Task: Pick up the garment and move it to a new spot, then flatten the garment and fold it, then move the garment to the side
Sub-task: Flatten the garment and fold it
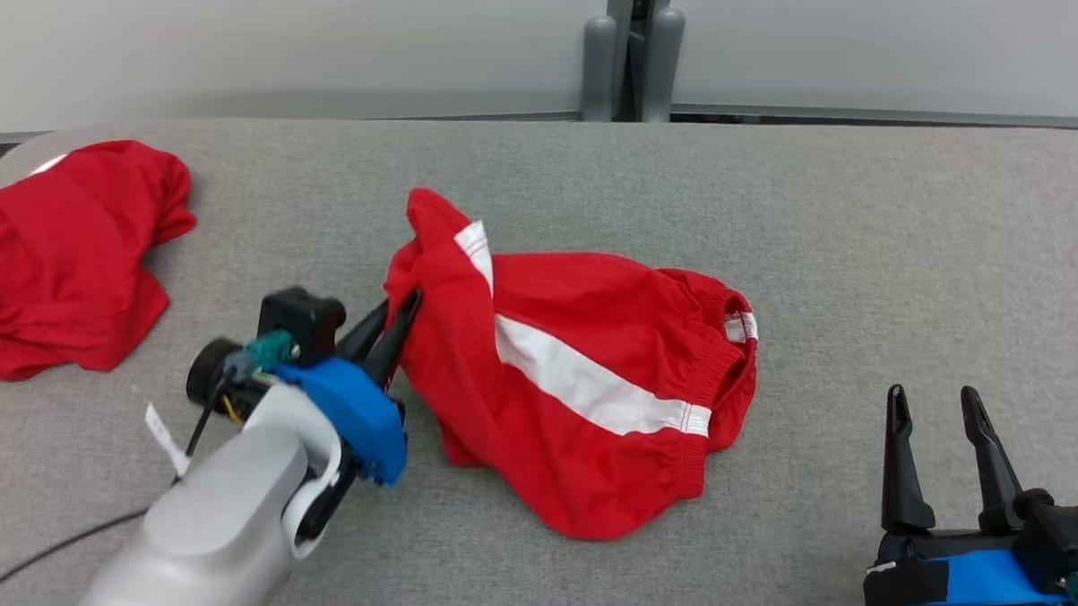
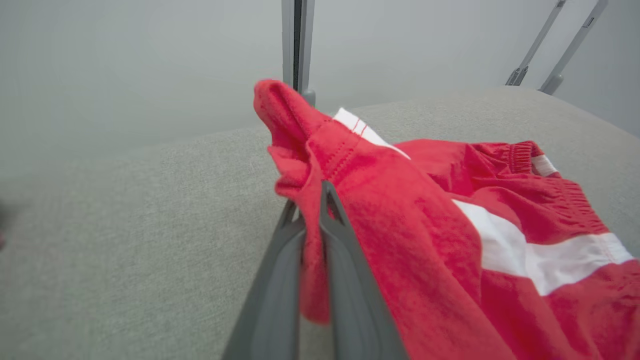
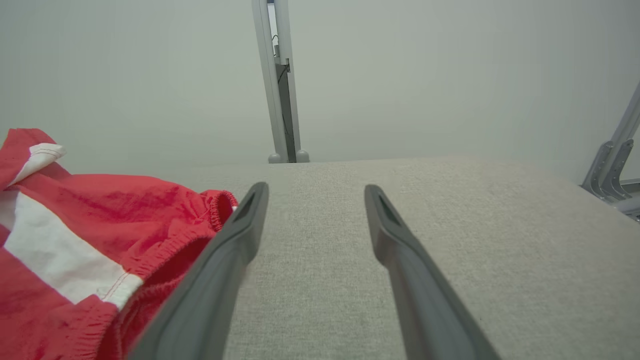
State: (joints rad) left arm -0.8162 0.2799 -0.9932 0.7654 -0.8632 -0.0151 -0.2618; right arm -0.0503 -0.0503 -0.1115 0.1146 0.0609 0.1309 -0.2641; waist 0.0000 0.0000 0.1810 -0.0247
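**Item 1: garment** (image 1: 611, 305) (image 2: 425, 225) (image 3: 100, 210). Red shorts with a white stripe (image 1: 581, 381), crumpled at the middle of the desk (image 1: 864, 243). Not flattened and not folded. Its long axis runs left to right across the head view, tipped slightly down to the right. The elastic waistband (image 1: 726, 345) is at the right end, and a bunched peak of cloth stands up at the upper left end.

**Item 2: left tool** (image 1: 400, 300) (image 2: 310, 197). At the garment's left edge, centre-left of the head view. Its fingers are clamped together on a fold of the red cloth, and the wrist view shows fabric pinched between them. This arm is on the garment, so the lift and carry should fall to it, judging by the grip.

**Item 3: right tool** (image 1: 934, 395) (image 3: 315, 189). Lower right of the head view, fingers spread wide and holding nothing. It is well apart from the garment, which lies up and to its left with the waistband end nearest.

**Item 4: second red cloth** (image 1: 56, 259). A heap at the far left of the desk, apart from the shorts and touched by neither tool.

**Stage, as judged:** the pick-up grip has been made, and the move to a new spot is not yet done.
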